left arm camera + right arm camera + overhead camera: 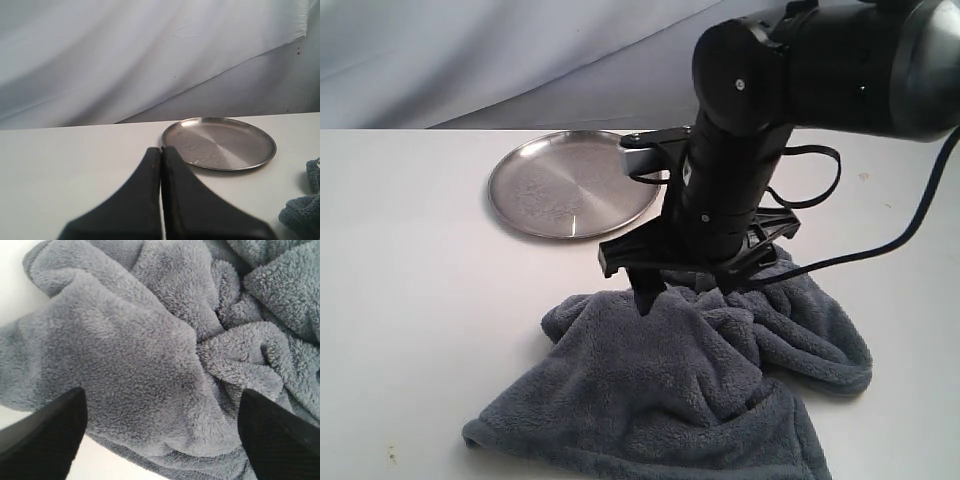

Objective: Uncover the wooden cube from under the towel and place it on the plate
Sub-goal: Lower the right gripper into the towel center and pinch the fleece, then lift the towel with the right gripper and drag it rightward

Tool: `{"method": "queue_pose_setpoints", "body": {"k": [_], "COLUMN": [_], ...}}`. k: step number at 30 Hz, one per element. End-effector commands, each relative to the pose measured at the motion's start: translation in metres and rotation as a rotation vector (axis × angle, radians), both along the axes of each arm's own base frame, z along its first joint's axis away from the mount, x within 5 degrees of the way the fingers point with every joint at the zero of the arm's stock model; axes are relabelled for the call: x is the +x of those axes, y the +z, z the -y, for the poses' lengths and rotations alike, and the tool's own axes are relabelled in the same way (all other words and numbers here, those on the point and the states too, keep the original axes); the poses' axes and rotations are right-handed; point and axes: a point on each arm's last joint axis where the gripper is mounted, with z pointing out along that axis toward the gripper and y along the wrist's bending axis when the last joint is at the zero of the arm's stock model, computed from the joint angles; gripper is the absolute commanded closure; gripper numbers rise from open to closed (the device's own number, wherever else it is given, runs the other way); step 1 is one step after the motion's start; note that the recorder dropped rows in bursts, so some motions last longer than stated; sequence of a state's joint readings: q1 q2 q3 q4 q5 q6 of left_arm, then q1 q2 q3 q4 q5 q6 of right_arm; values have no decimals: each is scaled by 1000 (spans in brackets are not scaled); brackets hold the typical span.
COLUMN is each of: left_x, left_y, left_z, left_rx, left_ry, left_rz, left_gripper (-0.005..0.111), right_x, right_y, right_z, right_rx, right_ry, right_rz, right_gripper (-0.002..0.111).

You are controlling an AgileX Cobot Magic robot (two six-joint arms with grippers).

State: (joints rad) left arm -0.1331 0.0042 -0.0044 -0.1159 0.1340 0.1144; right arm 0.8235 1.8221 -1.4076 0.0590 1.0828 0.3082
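Note:
The slate-grey towel (690,385) lies crumpled on the white table, in front of the round steel plate (570,185). My right gripper (688,290) points down onto the towel's far edge. In the right wrist view it (162,392) stands open, its black fingers (50,435) set on either side of a plush fold of the towel (150,355) without pinching it. The wooden cube is hidden. My left gripper (161,149) is shut and empty, well above the table, short of the plate (220,142). A corner of the towel (302,210) shows beside it.
A pale cloth backdrop (470,60) hangs behind the table. A black cable (920,220) loops from the right arm over the table's right side. Bare tabletop (410,300) lies left of the towel.

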Motion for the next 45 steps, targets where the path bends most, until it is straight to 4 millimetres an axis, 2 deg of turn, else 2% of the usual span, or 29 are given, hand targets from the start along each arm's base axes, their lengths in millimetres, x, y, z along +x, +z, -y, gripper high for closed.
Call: {"method": "queue_pose_setpoints", "body": {"k": [1, 4, 9, 14, 25, 28, 35, 45], "left_x": [0, 0, 0, 0, 0, 0, 0, 0], "left_y": [-1, -1, -1, -1, -1, -1, -1, -1], "left_z": [0, 0, 0, 0, 0, 0, 0, 0], "left_rx": [-4, -4, -4, -4, -4, -4, -4, -4], "left_ry": [-5, -5, -5, -5, -5, -5, -5, -5], "left_rz": [1, 1, 1, 1, 1, 1, 1, 1], "left_gripper": [107, 107, 107, 107, 107, 107, 107, 107], "right_x": [1, 1, 6, 8, 8, 8, 7, 2], "right_y": [-14, -24, -57, -70, -70, -70, -68, -30], "right_z": [3, 3, -4, -6, -6, -6, -5, 2], "right_rx": [98, 93, 51, 33, 37, 37, 27, 74], "right_ry": [-9, -15, -21, -22, -21, 3, 10, 29], "right_rz": [-52, -56, -127, -144, -133, -129, -141, -61], "right_gripper": [35, 35, 36, 52, 100, 108, 108, 108]}}
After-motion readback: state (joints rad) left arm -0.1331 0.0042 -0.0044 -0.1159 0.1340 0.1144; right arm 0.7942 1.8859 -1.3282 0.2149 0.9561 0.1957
